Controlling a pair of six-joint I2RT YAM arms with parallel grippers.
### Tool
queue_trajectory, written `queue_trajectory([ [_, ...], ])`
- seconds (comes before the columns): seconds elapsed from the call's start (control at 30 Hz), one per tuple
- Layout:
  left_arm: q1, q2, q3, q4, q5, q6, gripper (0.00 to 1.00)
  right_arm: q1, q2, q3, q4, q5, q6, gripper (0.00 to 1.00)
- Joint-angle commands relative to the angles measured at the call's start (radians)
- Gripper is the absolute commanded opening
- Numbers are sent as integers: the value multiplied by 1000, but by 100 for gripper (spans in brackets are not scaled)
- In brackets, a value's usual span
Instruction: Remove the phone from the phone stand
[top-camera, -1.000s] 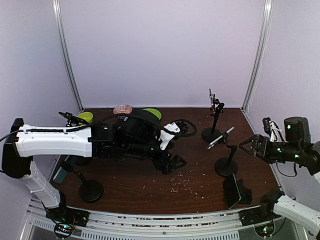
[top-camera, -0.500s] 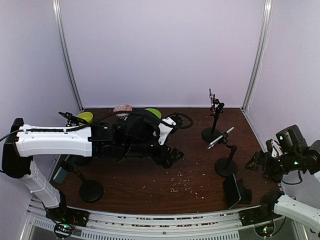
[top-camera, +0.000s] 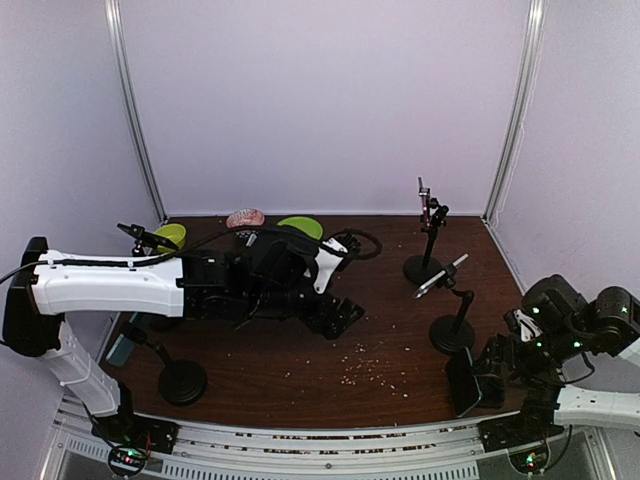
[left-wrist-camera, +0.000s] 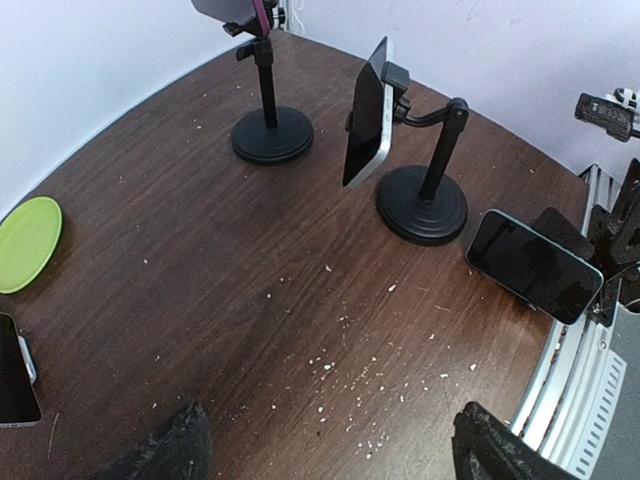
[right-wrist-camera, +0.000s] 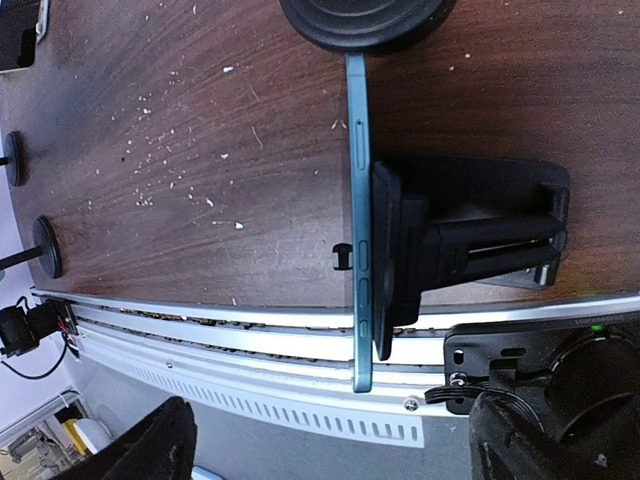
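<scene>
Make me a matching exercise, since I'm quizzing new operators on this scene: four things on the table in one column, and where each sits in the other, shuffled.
Things
1. green disc
2. silver-edged phone
3. teal-edged phone
4. pink-cased phone

Places
A. leaning on the low stand by the near rail
B. atop the straight pole stand
C. flat on the table
D. clipped to the bent-arm stand

Pairs: 1-C, 2-D, 3-A, 4-B
</scene>
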Motion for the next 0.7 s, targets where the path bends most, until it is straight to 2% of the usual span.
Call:
queue_trajectory([
  [0.0, 3, -46, -28, 42, -29, -32, 86, 72, 22, -39, 103, 47, 124, 92],
  [0.27, 3, -50, -50, 42, -43, -34, 86, 202, 12, -167, 217, 63, 305, 82],
  [0.43, 3, -53, -59, 52, -45, -38, 85, 249, 25, -211, 266, 69, 350, 72],
  [0.67, 3, -62, -62, 50, -53, -36, 85, 270, 3, -241, 241, 114, 380, 58],
])
